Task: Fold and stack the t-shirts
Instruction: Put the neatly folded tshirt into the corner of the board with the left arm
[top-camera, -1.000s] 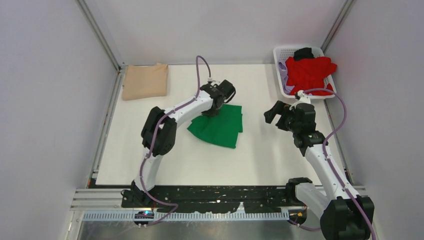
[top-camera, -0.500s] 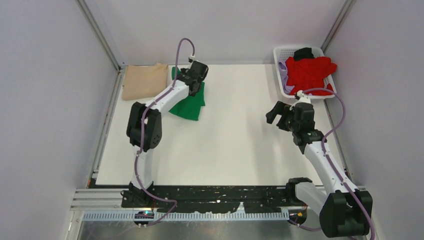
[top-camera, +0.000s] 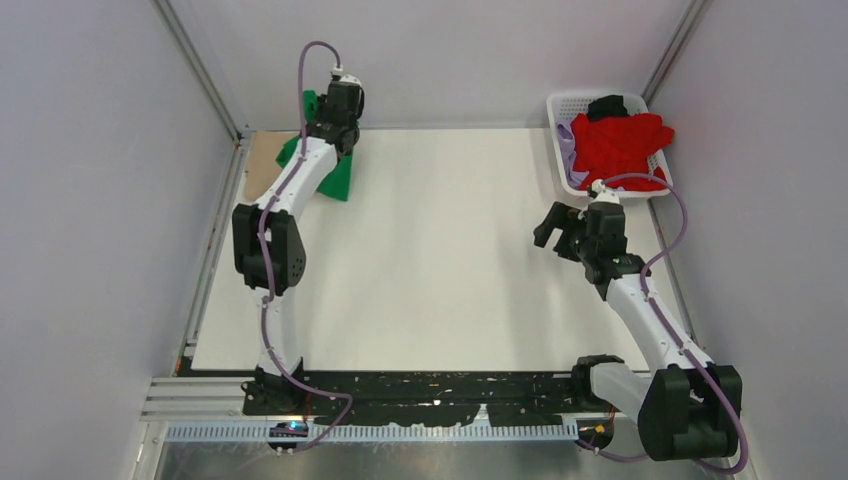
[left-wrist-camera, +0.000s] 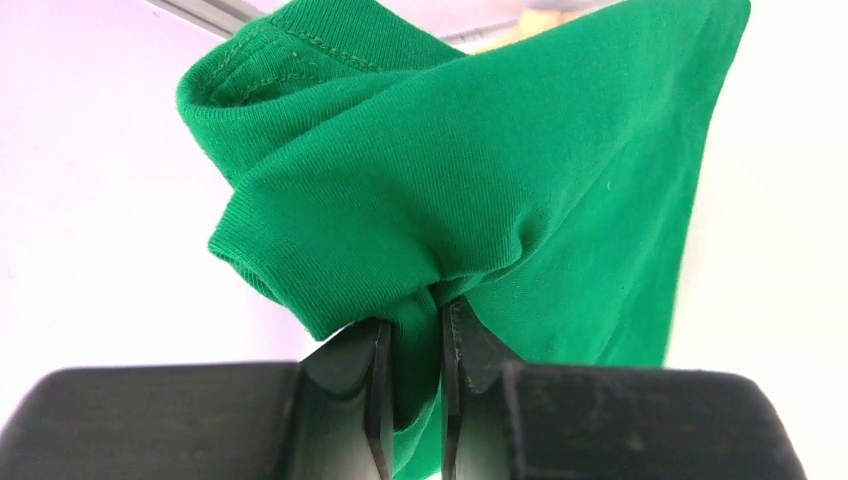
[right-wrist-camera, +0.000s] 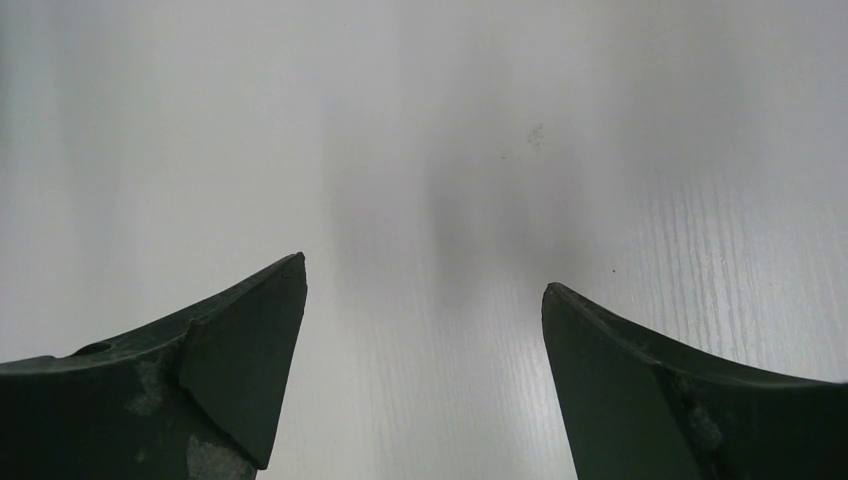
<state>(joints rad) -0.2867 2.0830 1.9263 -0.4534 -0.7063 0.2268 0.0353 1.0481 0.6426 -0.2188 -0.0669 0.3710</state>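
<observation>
**Green t-shirt pinched at the far left corner, right arm idle**

The left wrist view gives the grip plainly. The left gripper (left-wrist-camera: 410, 330) has its jaws nearly together, with only a bunched fold of the green t-shirt (left-wrist-camera: 480, 180) between them. The cloth spreads out beyond the fingers, with a ribbed hem and a stitched edge to the left. The overhead view cannot show this pinch, because the wrist and its cable cover the fingers.

The overhead view does show where all this sits. The left arm is stretched to the far left corner of the table (top-camera: 450, 250). Green cloth shows on both sides of the forearm, and it overlaps the tan t-shirt (top-camera: 260, 170) that lies flat there. Whether the green cloth rests on the tan one or hangs clear of it cannot be told.

The right gripper (right-wrist-camera: 420, 275) stands wide apart with nothing between its fingers. Its own camera sees only bare white table surface below. From overhead, it hovers over the right part of the table, near the white basket (top-camera: 560, 105) at the far right corner and apart from it. The red t-shirt (top-camera: 620, 145) is heaped in that basket and spills over the rim. A lilac garment (top-camera: 566, 150) lies along its left side and a black garment (top-camera: 607, 105) at the back.
</observation>
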